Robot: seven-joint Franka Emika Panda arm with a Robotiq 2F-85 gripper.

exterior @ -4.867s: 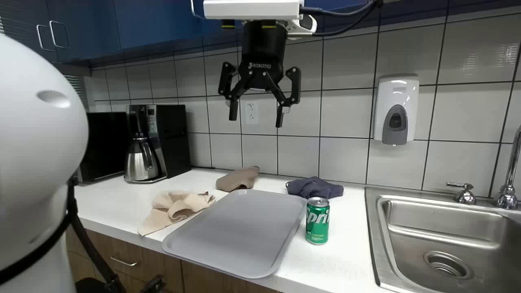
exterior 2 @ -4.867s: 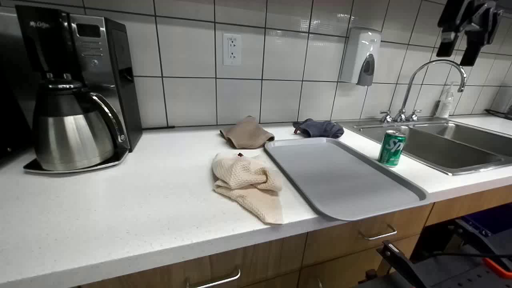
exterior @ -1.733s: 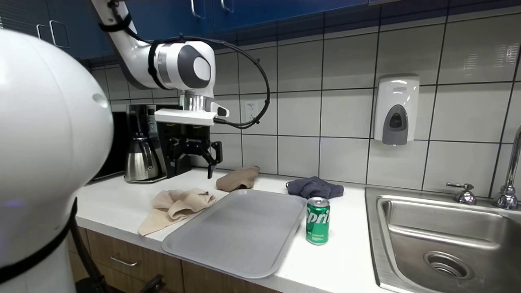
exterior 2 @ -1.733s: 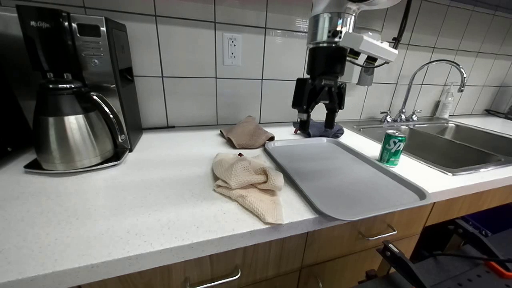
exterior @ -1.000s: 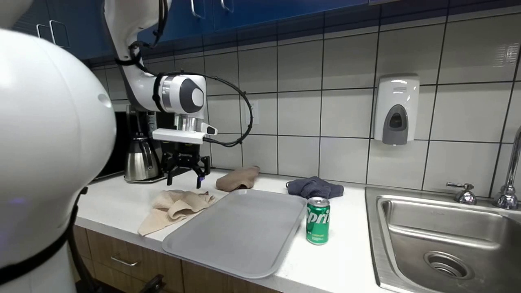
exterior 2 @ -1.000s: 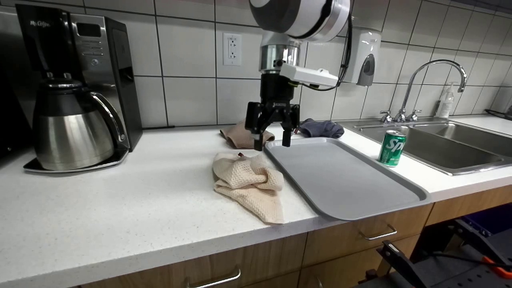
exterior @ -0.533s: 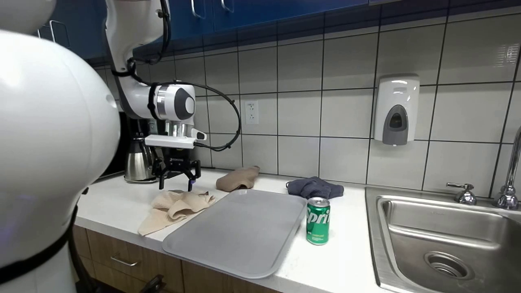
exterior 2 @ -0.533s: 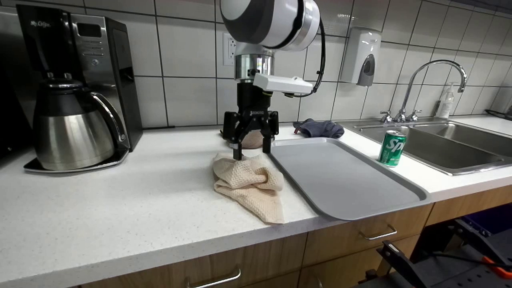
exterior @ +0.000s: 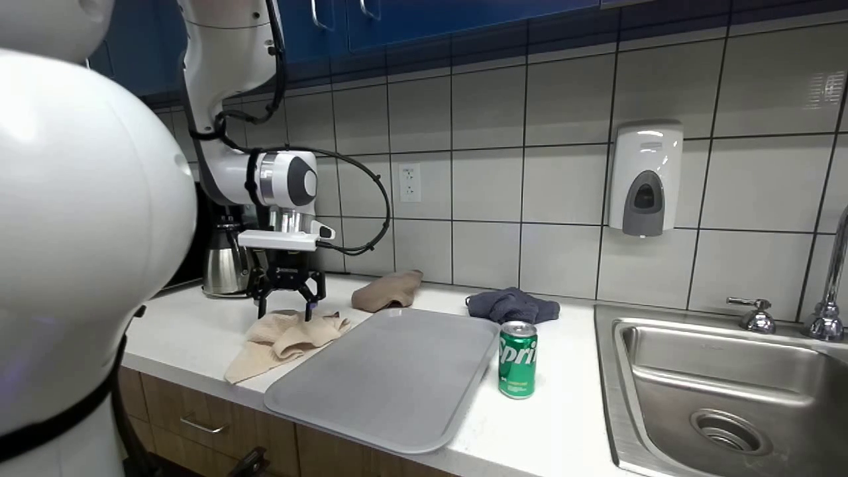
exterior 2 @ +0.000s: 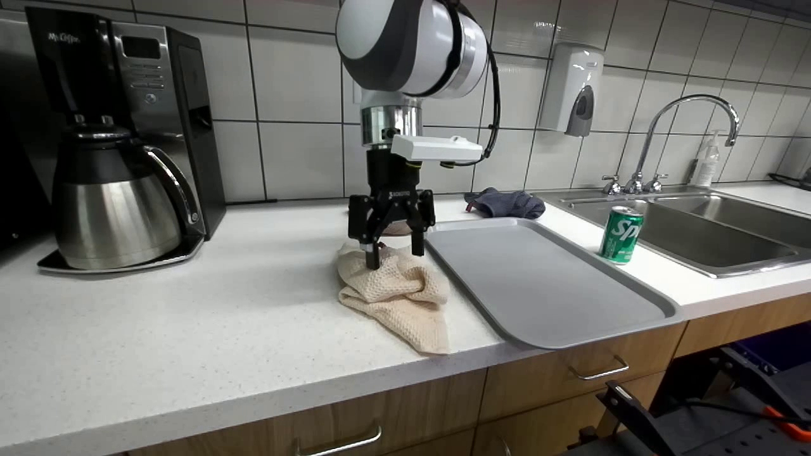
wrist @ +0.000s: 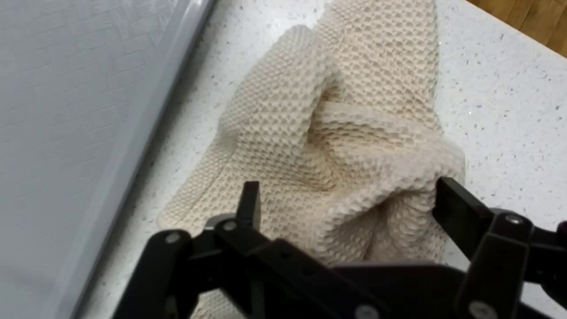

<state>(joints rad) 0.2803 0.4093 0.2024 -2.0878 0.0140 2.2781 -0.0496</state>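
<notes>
The gripper [wrist: 348, 188] has its jaws spread wide apart over the beige cloth [wrist: 288, 155], which is bunched up on the counter [exterior 2: 209, 329] just below and shows in the gap between them; can't really tell if they're touching it. The gray tray [exterior 2: 545, 278] is just beside the cloth, Sprite can [exterior 2: 621, 235] upright by the tray's opposite edge.
</notes>
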